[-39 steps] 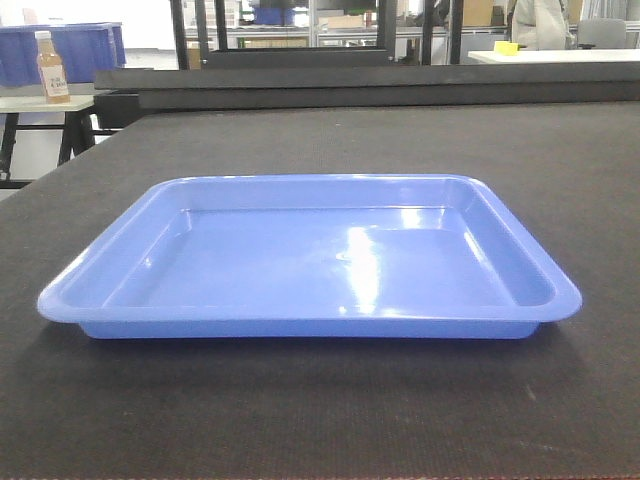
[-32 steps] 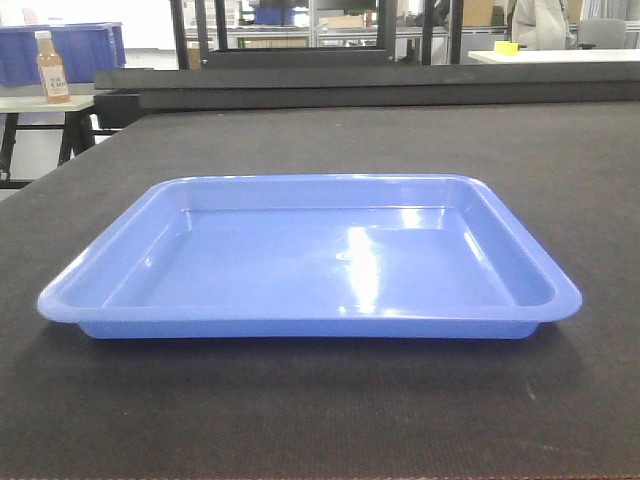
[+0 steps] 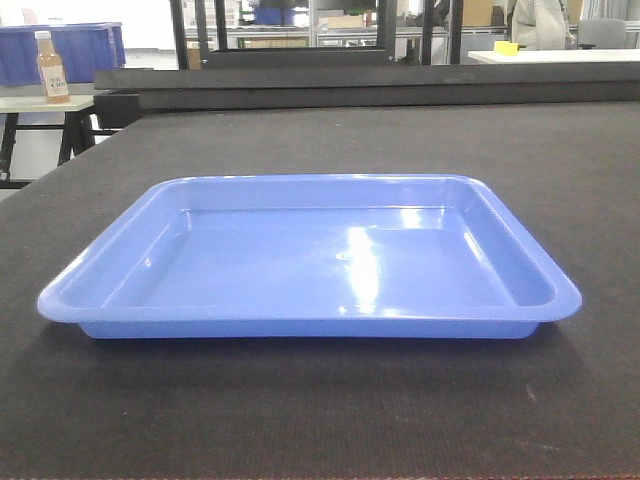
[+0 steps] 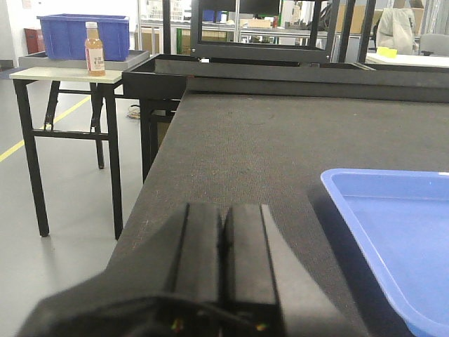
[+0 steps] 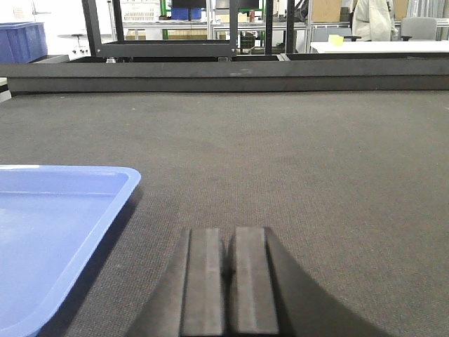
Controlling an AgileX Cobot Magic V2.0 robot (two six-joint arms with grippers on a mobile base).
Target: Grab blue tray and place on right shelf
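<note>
The blue tray [image 3: 310, 260] lies flat and bare inside on the dark-topped table [image 3: 320, 420], in the middle of the front view. Neither gripper shows in that view. In the left wrist view my left gripper [image 4: 224, 210] is shut with nothing in it, low over the table to the left of the blue tray [image 4: 393, 232]. My right gripper [image 5: 229, 235] is shut too and holds nothing, standing to the right of the blue tray [image 5: 56, 225]. The right shelf is out of view.
A raised dark ledge [image 3: 380, 85] runs along the table's far edge. Off the table's left side stands a small table with a bottle [image 4: 94, 49] and a deep blue bin [image 4: 84, 35]. Black frames [image 5: 168, 28] stand behind.
</note>
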